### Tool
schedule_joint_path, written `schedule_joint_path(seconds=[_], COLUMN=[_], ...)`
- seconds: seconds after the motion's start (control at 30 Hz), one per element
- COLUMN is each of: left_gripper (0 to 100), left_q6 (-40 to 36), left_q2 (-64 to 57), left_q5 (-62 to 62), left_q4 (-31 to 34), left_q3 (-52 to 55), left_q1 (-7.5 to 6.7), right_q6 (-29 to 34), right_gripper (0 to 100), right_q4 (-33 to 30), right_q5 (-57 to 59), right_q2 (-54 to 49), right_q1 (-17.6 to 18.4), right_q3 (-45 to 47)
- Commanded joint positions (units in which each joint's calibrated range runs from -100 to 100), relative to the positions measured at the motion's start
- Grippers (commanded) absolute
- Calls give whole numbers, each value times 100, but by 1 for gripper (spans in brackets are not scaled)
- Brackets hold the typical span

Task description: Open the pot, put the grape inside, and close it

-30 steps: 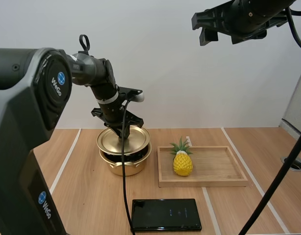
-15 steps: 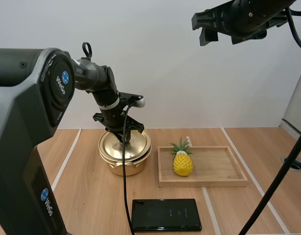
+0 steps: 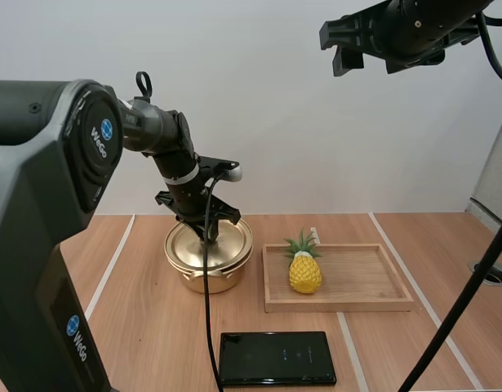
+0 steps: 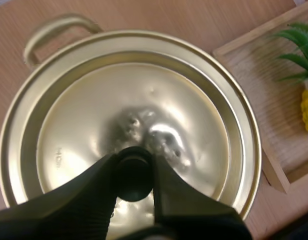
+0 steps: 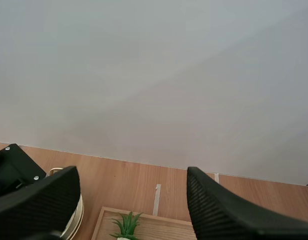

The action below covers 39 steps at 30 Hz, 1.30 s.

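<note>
Left gripper [image 4: 134, 176] narrow, pinched on the black knob [image 4: 133, 165] at the centre of the lid [image 4: 88, 115]. The lid sits flat on the gold pot [image 3: 206, 282]. Pull axis, as I judge it, is straight up from the knob. Fruit on hand is a pineapple [image 3: 304, 273], lying on its side on the wooden tray [image 3: 373, 282], at 3 o'clock from the pot and just beside it. Right gripper [image 5: 131, 200] spread wide, empty, high on the tray side. Likely the nearer arm for the fruit.

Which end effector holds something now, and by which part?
The left end effector pinches the lid by its black knob; the right end effector, open, holds nothing.
</note>
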Motion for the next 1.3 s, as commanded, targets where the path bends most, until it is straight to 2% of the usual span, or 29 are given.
schedule_joint_path(seconds=[0.0,0.6,0.9,1.27], left_gripper=[0,0,0,0], left_q6=[11,-108,-2,56], left_q2=[-9,-263,-253,-253], left_q5=[714,334,-351,-1005], left_q4=[38,396,40,28], left_q3=[110,119,444,678], left_q1=[-15,-15,-15,-15], right_q6=[-7,-7,-7,-7], right_gripper=[100,100,100,100], right_q4=[-42,17,6,6], right_q5=[32,28,28,28], right_q2=[-82,-82,-82,-82], right_q1=[-21,-21,-21,-21], right_q3=[-47,-47,-47,-47])
